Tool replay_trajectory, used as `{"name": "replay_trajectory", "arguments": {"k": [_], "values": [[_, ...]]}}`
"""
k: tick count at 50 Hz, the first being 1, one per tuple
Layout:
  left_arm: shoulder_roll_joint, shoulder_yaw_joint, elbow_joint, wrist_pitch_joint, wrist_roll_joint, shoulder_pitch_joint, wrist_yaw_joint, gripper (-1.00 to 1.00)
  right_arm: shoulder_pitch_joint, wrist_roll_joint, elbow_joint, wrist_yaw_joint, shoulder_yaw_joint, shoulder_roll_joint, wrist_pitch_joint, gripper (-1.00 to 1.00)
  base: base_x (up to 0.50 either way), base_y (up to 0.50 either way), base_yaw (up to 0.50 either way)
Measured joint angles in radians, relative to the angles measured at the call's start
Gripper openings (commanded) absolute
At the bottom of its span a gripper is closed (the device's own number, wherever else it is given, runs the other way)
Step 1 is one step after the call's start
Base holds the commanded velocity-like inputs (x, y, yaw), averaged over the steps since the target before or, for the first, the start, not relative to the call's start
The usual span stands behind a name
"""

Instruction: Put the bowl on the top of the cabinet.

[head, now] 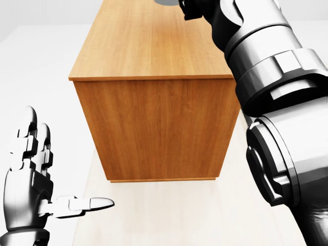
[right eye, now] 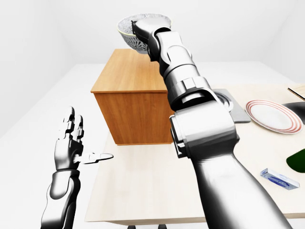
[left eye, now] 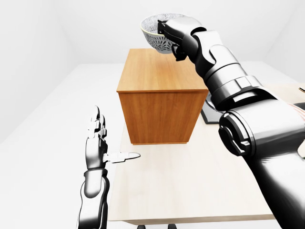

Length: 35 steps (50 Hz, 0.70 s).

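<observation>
A white bowl (left eye: 153, 34) with a grey pattern hangs in the air above the far end of the wooden cabinet (left eye: 159, 98), apart from its top. My right hand (left eye: 166, 29) is shut on the bowl's rim, with the arm stretched out over the cabinet. The head view shows only a sliver of the bowl (head: 166, 2) at its top edge. My left hand (left eye: 102, 143) stands open and empty to the lower left of the cabinet, fingers up and thumb pointing right.
The cabinet stands on a pale table (right eye: 152, 186). To its right lie a grey hob (right eye: 229, 106), a red-rimmed plate (right eye: 274, 116), a small blue packet (right eye: 276, 177) and a dark green thing (right eye: 298, 160) at the view's edge.
</observation>
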State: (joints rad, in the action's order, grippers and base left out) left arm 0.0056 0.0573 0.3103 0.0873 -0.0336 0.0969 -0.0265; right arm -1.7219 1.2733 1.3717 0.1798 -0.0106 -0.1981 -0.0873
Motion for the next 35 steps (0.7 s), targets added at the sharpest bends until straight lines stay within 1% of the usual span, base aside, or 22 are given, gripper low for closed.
{"name": "replay_trajectory", "arguments": {"k": [22,35], "values": [[0.000,-0.002,0.006,0.000,0.001,0.007,0.007,1.00,0.065,0.007,-0.001,-0.007,-0.014,0.026,0.000,-1.00,0.00,0.00,0.00],[0.000,0.000,0.004,0.000,0.001,0.004,0.008,1.00,0.080,0.007,-0.007,-0.006,-0.014,0.030,0.000,-1.00,0.00,0.00,0.00]]}}
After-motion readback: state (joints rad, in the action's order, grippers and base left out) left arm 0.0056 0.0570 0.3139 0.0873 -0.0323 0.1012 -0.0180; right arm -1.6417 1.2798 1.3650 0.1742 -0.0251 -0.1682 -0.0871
